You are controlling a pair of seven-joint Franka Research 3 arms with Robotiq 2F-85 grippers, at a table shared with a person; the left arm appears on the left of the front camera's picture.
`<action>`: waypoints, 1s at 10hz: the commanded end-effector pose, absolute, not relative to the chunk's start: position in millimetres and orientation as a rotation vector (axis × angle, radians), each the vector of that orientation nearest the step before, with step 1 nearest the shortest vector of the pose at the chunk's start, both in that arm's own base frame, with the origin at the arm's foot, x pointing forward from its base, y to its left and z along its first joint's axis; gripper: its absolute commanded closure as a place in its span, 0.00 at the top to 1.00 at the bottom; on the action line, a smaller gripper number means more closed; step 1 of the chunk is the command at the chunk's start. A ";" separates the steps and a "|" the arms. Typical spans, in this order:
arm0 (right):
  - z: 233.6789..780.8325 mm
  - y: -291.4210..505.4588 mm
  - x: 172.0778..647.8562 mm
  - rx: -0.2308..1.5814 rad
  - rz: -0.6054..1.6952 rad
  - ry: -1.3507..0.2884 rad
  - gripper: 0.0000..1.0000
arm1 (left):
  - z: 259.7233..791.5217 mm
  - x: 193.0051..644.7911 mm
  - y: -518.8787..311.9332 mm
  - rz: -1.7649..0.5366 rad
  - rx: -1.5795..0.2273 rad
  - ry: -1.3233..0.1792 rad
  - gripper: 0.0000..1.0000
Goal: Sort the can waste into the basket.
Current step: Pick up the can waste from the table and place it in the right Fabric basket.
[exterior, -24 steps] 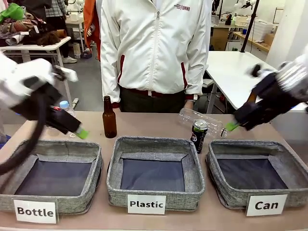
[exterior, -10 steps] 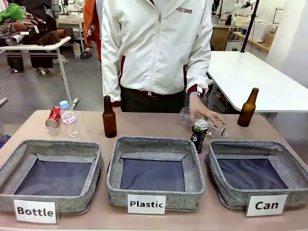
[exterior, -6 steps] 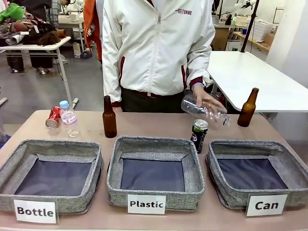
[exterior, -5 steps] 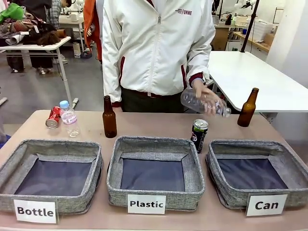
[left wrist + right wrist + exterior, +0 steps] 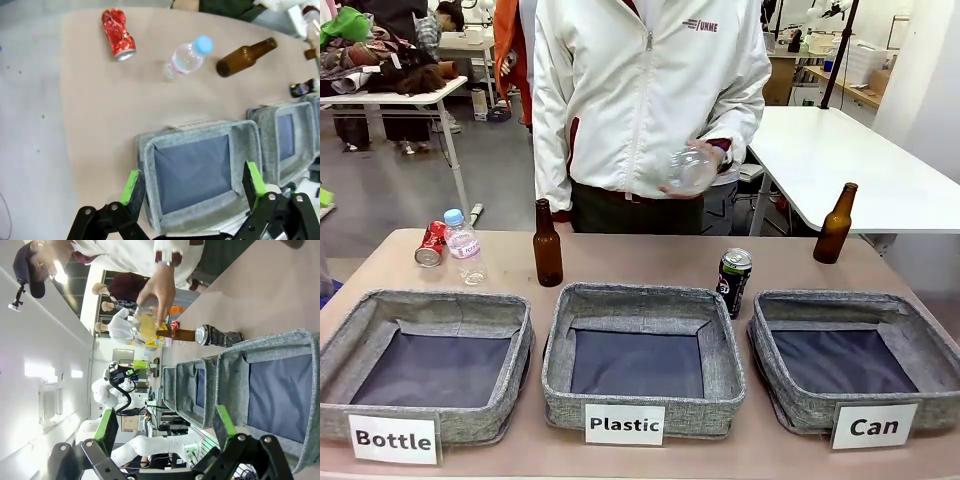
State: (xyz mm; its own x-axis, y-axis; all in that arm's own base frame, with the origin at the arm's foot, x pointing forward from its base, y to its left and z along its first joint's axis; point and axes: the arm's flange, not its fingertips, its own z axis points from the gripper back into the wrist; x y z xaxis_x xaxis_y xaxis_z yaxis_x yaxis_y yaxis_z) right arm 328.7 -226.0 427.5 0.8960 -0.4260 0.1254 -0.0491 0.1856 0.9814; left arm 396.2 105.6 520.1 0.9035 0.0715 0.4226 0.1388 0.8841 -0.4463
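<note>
beside basket (image 5: 800, 405), black can (image 5: 735, 282) upright; left end effector (image 5: 192, 179), right end effector (image 5: 166, 424) spread, empty.

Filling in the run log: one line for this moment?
left gripper open | right gripper open | red can lying at table's far left | black can upright beside basket, outside it | basket empty | person's hand holding clear bottle aloft

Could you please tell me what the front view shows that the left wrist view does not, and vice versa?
The front view adds the legible labels, including "Can" on the basket at the right. The left wrist view adds the left claw, open, with the Bottle tray between its fingers. Both share the crushed red can, the black can, the blue-capped plastic bottle and a brown glass bottle, all standing or lying outside the trays.
</note>
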 end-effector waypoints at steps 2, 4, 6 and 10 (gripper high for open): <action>428.8 -227.2 326.1 1.363 -0.252 -0.419 1.00 | 520.3 379.6 120.1 -0.025 -0.530 -0.466 1.00; 428.8 -227.2 326.1 1.363 -0.252 -0.419 1.00 | 519.6 395.0 108.7 -0.033 -0.509 -0.454 1.00; 428.8 -227.2 326.1 1.363 -0.252 -0.419 1.00 | 538.7 464.9 98.5 0.027 -0.537 -0.445 1.00; 428.8 -227.2 326.1 1.363 -0.252 -0.419 1.00 | 518.2 571.8 77.4 0.072 -0.475 -0.294 1.00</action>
